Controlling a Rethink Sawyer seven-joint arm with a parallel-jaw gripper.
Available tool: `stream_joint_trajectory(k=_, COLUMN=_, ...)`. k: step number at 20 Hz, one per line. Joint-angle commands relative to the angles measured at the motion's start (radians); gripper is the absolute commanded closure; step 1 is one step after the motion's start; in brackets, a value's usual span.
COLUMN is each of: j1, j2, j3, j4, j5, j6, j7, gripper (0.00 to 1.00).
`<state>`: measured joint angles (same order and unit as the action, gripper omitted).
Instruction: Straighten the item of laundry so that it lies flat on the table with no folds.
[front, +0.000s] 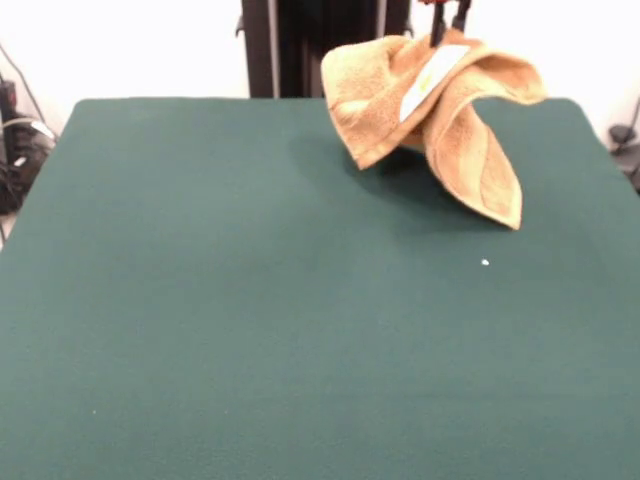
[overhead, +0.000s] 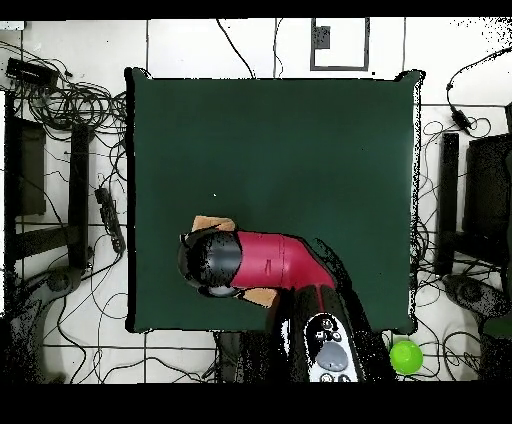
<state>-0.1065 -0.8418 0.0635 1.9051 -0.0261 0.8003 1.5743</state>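
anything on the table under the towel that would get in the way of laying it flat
Nothing visible does. The towel hangs bunched from the end effector over the far part of the table, and the green top below and around it shows only a tiny white speck.

From above, the arm (overhead: 262, 262) hides nearly all of the towel (overhead: 212, 222); only corners peek out at 11 and 5 o'clock. In front, the gripper (front: 449, 22) is cut off at 12 o'clock.
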Motion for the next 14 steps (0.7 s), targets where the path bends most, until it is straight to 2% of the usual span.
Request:
stream_joint_trajectory(k=1, j1=-0.005, j2=0.062, j3=0.064, j4=0.065, j5=0.117, j6=0.131, j7=0.188, gripper=1.00)
stream_joint_trajectory(k=5, j1=-0.038, j2=0.178, j3=0.096, j4=0.030, j5=0.109, j6=0.009, j7=0.119, gripper=1.00)
stream_joint_trajectory(k=8, j1=-0.050, j2=0.268, j3=0.099, j4=-0.027, j5=0.063, j6=-0.088, j7=0.075, gripper=1.00)
stream_joint_trajectory(k=14, j1=-0.060, j2=0.345, j3=0.083, j4=-0.123, j5=-0.026, j6=-0.165, j7=0.031, gripper=1.00)
